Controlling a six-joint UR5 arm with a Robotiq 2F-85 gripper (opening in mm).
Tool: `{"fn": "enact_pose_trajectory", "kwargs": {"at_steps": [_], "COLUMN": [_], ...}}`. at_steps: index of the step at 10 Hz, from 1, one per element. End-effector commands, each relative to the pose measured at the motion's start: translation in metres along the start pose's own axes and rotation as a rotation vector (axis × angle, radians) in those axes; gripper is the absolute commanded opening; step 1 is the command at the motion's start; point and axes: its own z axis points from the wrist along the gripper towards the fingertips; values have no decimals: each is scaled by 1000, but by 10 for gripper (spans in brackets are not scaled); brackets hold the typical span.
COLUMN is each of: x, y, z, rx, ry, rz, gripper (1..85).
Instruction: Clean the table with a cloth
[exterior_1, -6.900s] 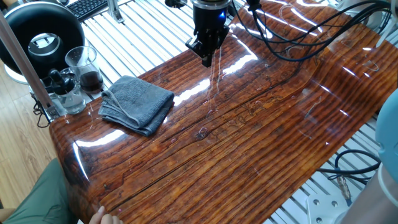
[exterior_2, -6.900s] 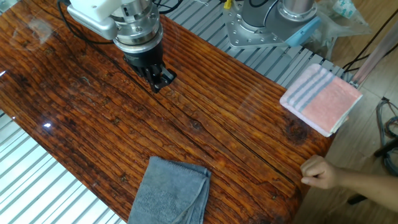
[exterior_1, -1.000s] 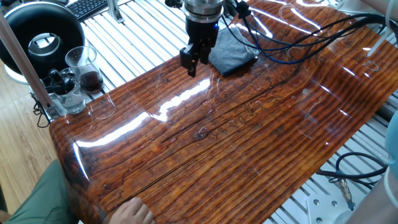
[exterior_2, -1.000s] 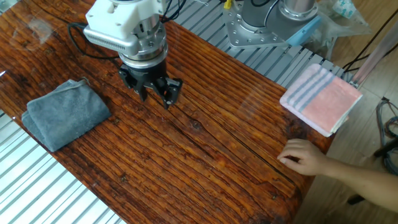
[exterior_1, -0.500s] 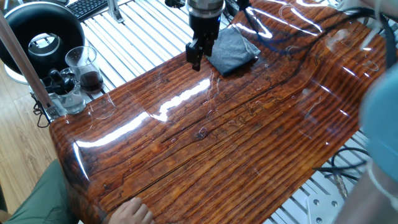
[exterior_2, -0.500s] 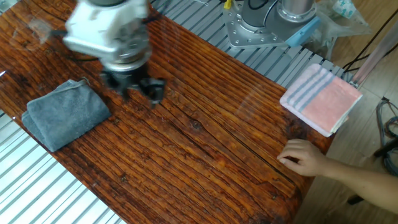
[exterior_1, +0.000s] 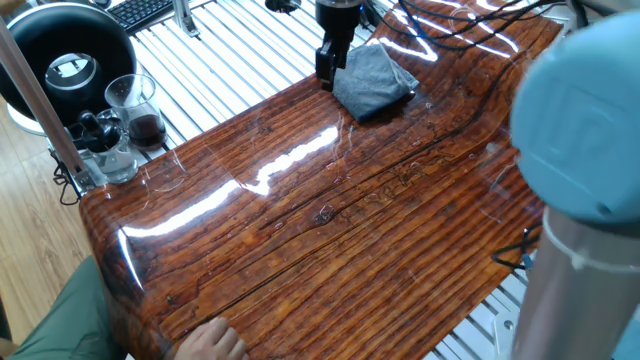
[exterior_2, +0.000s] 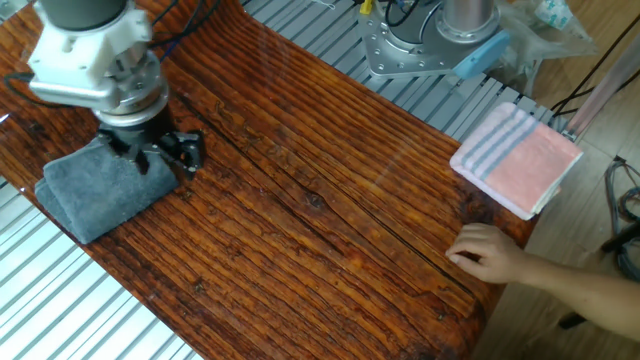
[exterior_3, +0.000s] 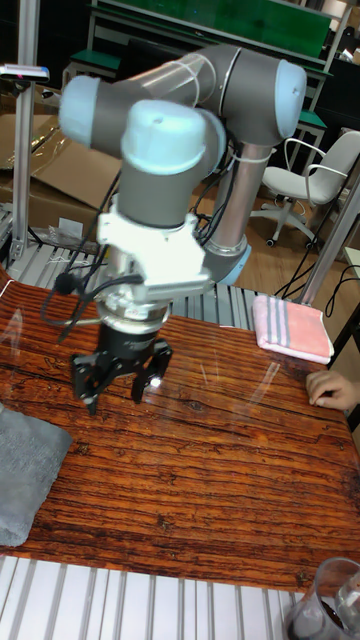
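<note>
One fixed view:
Surface: the table (exterior_1: 330, 230) is glossy reddish-brown wood grain with bright glare streaks, lying on a silver slatted frame (exterior_1: 235, 55).
Cloth: the cloth (exterior_1: 372, 78) lies folded near the far edge.
Gripper: the gripper (exterior_1: 327, 66) hangs just beside the cloth's left side; I cannot tell its spread here.
Clutter: a glass beaker (exterior_1: 135, 108) stands off the left corner.

The other fixed view:
Gripper: fingers spread apart, empty, over the cloth's (exterior_2: 100, 190) edge.
Corner: a pink striped towel (exterior_2: 517, 158); a person's hand (exterior_2: 485, 252) rests on the wood.

Tall fixed view:
Room: an office chair (exterior_3: 312, 180) and cardboard boxes (exterior_3: 55, 160) stand behind the arm.
</note>
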Motion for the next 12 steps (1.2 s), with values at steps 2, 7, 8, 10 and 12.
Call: {"fn": "enact_pose_trajectory", "kwargs": {"at_steps": [2,7,8,10,12], "x": [-14,-15,-19,-18,-21], "y": [-13,-28,-39,-72,-90], "z": [12,12,13,16,29], "rx": [-31,30,12,-1,0], "ry": [-73,-74,-81,-84,-108], "rz": [-1,-70,-126,-188,-240], "gripper": [760,720,757,803,817]}}
